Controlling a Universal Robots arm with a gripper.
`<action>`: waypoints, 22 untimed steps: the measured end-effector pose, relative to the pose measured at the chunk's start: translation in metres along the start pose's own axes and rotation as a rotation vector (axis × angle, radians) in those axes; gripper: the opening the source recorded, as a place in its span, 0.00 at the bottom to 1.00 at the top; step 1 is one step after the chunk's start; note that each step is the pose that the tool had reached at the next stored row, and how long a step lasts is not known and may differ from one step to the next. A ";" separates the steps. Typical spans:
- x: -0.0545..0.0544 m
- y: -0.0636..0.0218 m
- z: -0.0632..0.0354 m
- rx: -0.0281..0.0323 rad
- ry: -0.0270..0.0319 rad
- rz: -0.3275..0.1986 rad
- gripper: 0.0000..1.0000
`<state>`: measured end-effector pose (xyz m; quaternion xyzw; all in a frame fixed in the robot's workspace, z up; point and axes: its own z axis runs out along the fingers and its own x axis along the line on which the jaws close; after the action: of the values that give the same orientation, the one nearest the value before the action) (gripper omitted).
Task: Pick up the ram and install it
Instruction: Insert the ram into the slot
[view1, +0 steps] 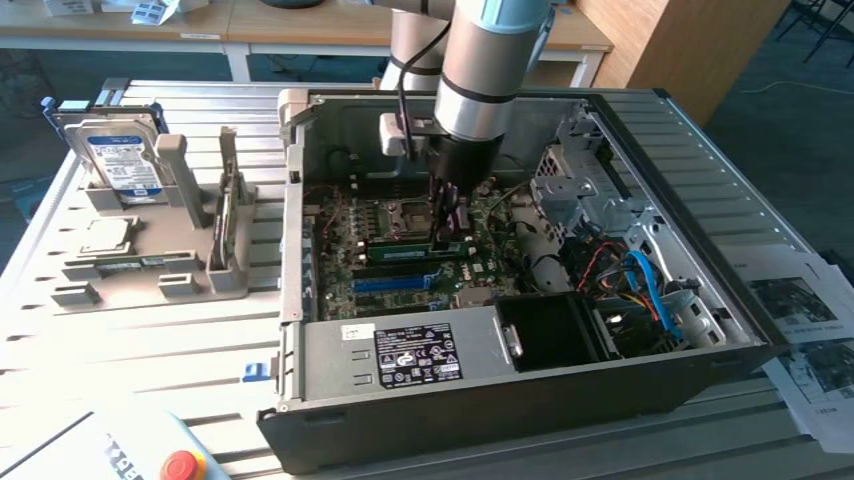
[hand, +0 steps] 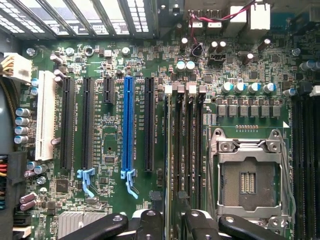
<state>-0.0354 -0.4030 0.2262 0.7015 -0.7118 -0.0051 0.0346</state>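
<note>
Reaching down into the open case (view1: 534, 400), the arm sets the tool (view1: 449, 232) over the motherboard (hand: 110, 200), right at the memory slots (hand: 186, 150). The ram (view1: 400, 250) stands on its long edge there, directly under the tool. It runs from the tool's tip toward the exterior view's left. Whether the tool is clenched on the ram or released I cannot tell, nor whether the strip sits fully down in a slot.

The four slots lie side by side between the CPU socket (hand: 247, 180) and a row of black expansion slots. A blue slot (hand: 128, 125) stands among that row, and each memory slot has a white clip at one end. In the exterior view the ram lies between the socket and the blue slot.

The case rests on a slatted metal desk (view1: 160, 340). Well apart, at the exterior view's left, a grey holder (view1: 200, 270) carries a hard drive (view1: 120, 160) propped upright. Printed sheets (view1: 814, 340) lie on the desk beside the case at the exterior view's right.
</note>
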 end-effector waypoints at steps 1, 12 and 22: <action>0.000 0.0001 -0.0010 0.0000 0.0000 0.000 0.25; 0.001 0.0008 -0.0151 0.0001 0.0000 0.000 0.25; 0.001 0.0011 -0.0190 0.0000 0.0000 0.000 0.25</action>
<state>-0.0354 -0.4030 0.2453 0.7015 -0.7118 -0.0051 0.0346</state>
